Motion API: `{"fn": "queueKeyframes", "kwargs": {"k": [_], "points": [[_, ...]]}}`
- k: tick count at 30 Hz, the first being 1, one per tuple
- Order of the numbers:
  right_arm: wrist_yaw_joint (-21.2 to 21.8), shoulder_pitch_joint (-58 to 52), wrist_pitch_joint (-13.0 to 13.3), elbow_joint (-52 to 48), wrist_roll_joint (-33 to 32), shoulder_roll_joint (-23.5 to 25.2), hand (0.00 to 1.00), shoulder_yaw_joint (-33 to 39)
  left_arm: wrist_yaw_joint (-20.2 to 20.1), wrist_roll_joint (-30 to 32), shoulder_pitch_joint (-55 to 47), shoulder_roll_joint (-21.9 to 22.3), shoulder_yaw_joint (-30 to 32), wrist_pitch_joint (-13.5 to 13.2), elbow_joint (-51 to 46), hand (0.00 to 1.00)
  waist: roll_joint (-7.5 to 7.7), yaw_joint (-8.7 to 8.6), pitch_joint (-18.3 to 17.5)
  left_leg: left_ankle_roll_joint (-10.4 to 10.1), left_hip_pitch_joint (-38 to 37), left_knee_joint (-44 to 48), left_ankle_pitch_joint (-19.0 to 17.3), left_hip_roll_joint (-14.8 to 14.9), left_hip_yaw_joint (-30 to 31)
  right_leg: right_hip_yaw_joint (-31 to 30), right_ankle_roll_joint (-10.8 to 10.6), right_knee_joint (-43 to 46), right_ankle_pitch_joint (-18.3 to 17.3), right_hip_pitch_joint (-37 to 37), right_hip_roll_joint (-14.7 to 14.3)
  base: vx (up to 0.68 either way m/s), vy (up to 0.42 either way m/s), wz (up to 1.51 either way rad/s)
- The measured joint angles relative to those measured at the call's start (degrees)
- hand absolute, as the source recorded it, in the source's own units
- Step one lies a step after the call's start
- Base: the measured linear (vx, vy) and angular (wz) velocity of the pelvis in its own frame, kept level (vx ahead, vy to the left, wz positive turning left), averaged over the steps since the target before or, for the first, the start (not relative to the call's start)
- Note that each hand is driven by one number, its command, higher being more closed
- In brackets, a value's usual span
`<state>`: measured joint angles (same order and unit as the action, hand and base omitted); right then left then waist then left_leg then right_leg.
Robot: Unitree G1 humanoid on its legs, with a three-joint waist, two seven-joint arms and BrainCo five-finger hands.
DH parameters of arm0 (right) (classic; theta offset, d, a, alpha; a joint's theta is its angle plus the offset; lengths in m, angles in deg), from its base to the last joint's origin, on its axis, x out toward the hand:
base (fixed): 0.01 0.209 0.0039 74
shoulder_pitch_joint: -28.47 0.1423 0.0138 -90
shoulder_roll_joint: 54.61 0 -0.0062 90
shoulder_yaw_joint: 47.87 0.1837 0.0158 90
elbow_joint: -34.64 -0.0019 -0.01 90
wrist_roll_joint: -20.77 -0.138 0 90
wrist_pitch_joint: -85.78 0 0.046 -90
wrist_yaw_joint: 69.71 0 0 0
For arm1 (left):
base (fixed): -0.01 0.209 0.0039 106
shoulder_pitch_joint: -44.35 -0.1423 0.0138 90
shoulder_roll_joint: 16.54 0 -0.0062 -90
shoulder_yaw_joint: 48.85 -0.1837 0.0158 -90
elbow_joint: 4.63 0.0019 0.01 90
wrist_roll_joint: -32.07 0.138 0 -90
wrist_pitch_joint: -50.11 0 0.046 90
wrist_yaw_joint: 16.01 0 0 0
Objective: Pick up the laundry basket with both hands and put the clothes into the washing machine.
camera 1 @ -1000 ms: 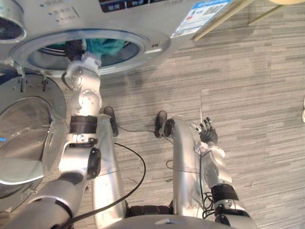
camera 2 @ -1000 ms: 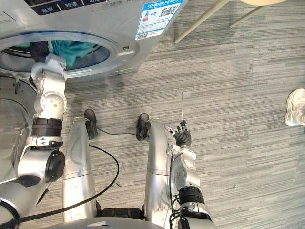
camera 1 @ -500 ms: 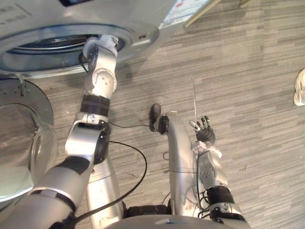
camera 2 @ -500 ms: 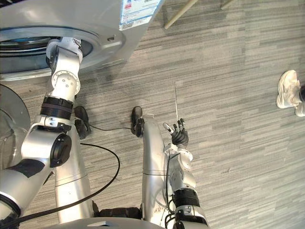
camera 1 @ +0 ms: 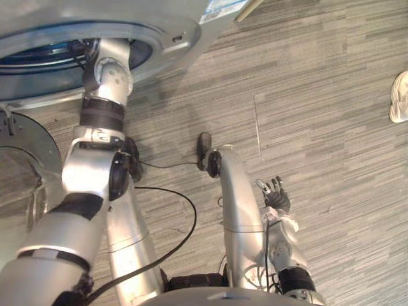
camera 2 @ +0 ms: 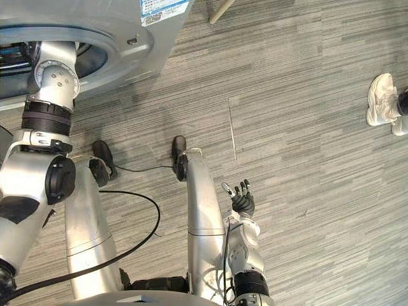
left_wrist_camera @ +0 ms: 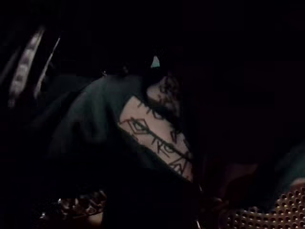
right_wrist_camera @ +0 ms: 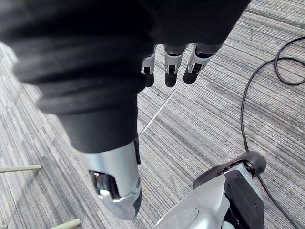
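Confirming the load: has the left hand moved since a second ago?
Yes, deeper into the washing machine: more of its arm lies past the door rim.

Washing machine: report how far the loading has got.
Done: the door is open and a dark green garment lies in the drum. In hand: the left arm reaches into the washing machine, the left hand hidden inside. The right hand hangs open over the floor, holding nothing. Left: probably withdrawing the arm; whether more clothes wait cannot be told.
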<state>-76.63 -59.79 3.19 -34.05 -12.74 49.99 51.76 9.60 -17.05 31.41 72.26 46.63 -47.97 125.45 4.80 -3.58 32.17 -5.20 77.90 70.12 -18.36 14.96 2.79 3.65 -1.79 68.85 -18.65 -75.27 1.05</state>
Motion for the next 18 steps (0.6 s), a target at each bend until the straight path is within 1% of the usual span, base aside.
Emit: {"fn": "queueKeyframes", "kwargs": {"k": [3, 6, 7, 8, 10, 11, 12, 13, 14, 15, 16, 17, 18], "points": [[-0.04, -0.38, -0.04, -0.06, 0.00, -0.08, 0.00, -0.29, 1.09, 1.32, 0.43, -0.50, -0.15, 0.08, 0.00, 0.00, 0.02, -0.15, 0.00, 0.03, 0.73, 0.60, -0.03, 0.01, 0.30, 0.15, 0.17, 0.67, 0.08, -0.62, 0.00, 0.00, 0.000, 0.00], [-0.05, -0.48, 0.10, -0.02, -0.01, -0.30, 0.00, -0.61, 2.03, 8.01, 0.72, -1.65, -1.67, 1.75, 0.00, 0.00, 0.06, -0.22, 0.02, 0.03, 1.14, 0.84, -0.03, -0.02, 0.46, 0.27, 0.16, 0.96, 0.06, -0.91, 0.07, 0.00, 0.000, 0.00], [0.00, -0.53, 0.47, -0.02, -0.01, -0.42, 0.00, -0.85, 2.18, 13.76, 0.94, -2.97, -3.55, 3.17, -0.02, 0.00, 0.06, -0.21, 0.01, 0.02, 1.14, 0.87, -0.01, -0.05, 0.46, 0.27, 0.16, 1.03, 0.07, -0.91, 0.13, 0.00, 0.000, 0.00], [0.00, -0.55, 0.65, -0.02, -0.02, -0.58, 0.00, -1.12, 2.47, 16.16, 1.09, -3.64, -4.44, 3.75, -0.03, 0.00, 0.06, -0.20, 0.01, 0.02, 1.14, 0.88, -0.01, -0.07, 0.46, 0.28, 0.17, 1.06, 0.07, -0.91, 0.17, -0.01, 0.031, 0.03], [0.03, -0.68, 1.66, 0.43, -0.04, -1.20, 0.00, -1.94, 3.01, 23.84, 1.86, -5.78, -7.53, 5.81, -0.32, 0.00, 0.06, -0.08, 0.01, 0.02, 1.16, 0.88, 0.00, -0.12, 0.45, 0.31, 0.17, 1.15, 0.06, -0.93, 0.35, -0.01, 0.016, 0.02], [0.05, -0.92, 2.35, 0.75, -0.03, -1.41, 0.00, -2.59, 4.03, 32.20, 2.35, -7.28, -9.47, 7.88, -1.58, 0.00, 0.05, 0.00, 0.01, 0.05, 1.26, 0.88, 0.04, -0.16, 0.46, 0.41, 0.21, 1.20, 0.05, -0.99, 0.53, -0.01, 0.027, 0.03], [0.05, -1.05, 2.54, 0.79, -0.03, -1.42, 0.00, -2.70, 4.23, 34.64, 2.62, -7.71, -10.05, 8.25, -2.02, 0.00, 0.05, 0.10, 0.00, 0.05, 1.32, 0.88, 0.07, -0.19, 0.46, 0.41, 0.22, 1.22, 0.04, -1.05, 0.56, -0.01, 0.033, 0.04], [0.01, -1.30, 3.00, 0.97, -0.01, -1.50, 0.00, -2.79, 5.87, 41.28, 3.08, -8.04, -10.75, 10.17, -3.49, 0.00, 0.05, 0.25, 0.00, 0.07, 1.57, 0.88, 0.15, -0.34, 0.50, 0.45, 0.22, 1.32, 0.04, -1.28, 0.70, -0.01, 0.027, 0.05], [-0.14, -1.48, 3.74, 1.08, 0.02, -1.77, 0.00, -3.22, 8.91, 48.33, 3.81, -8.16, -11.83, 12.37, -4.23, 0.00, 0.04, 0.28, 0.00, 0.07, 2.10, 0.93, 0.28, -0.50, 0.61, 0.52, 0.21, 1.46, 0.04, -1.68, 0.82, -0.01, 0.027, 0.06], [-0.61, -1.53, 4.15, 1.14, 0.06, -2.02, 0.00, -3.81, 10.58, 51.79, 4.00, -8.18, -12.30, 13.92, -4.83, 0.00, 0.05, 0.27, 0.00, 0.07, 2.43, 0.99, 0.32, -0.53, 0.70, 0.62, 0.21, 1.52, 0.04, -1.88, 0.87, -0.01, 0.028, 0.05], [-1.45, -1.57, 4.93, 1.54, 0.07, -2.71, 0.00, -4.35, 12.69, 56.98, 4.00, -8.08, -13.27, 15.72, -5.67, 0.00, 0.04, 0.31, 0.00, 0.08, 3.07, 1.28, 0.33, -0.58, 0.96, 0.81, 0.20, 1.76, 0.04, -2.33, 0.93, 0.00, 0.000, 0.00], [-1.90, -1.56, 5.18, 1.90, 0.07, -2.90, 0.00, -4.72, 13.72, 59.63, 3.99, -8.03, -14.17, 16.89, -5.75, 0.00, 0.04, 0.42, 0.00, 0.08, 3.54, 1.70, 0.33, -0.65, 1.23, 1.00, 0.19, 2.08, -0.08, -2.63, 0.93, 0.00, 0.034, 0.03], [-2.16, -1.56, 5.42, 2.52, 0.02, -3.28, 0.00, -5.00, 14.26, 63.14, 3.88, -7.56, -14.97, 18.79, -5.73, 0.00, 0.04, 0.41, 0.00, 0.08, 4.19, 2.15, 0.33, -0.90, 1.75, 1.51, 0.41, 2.52, -0.33, -2.90, 1.15, 0.00, 0.029, 0.06]]}}
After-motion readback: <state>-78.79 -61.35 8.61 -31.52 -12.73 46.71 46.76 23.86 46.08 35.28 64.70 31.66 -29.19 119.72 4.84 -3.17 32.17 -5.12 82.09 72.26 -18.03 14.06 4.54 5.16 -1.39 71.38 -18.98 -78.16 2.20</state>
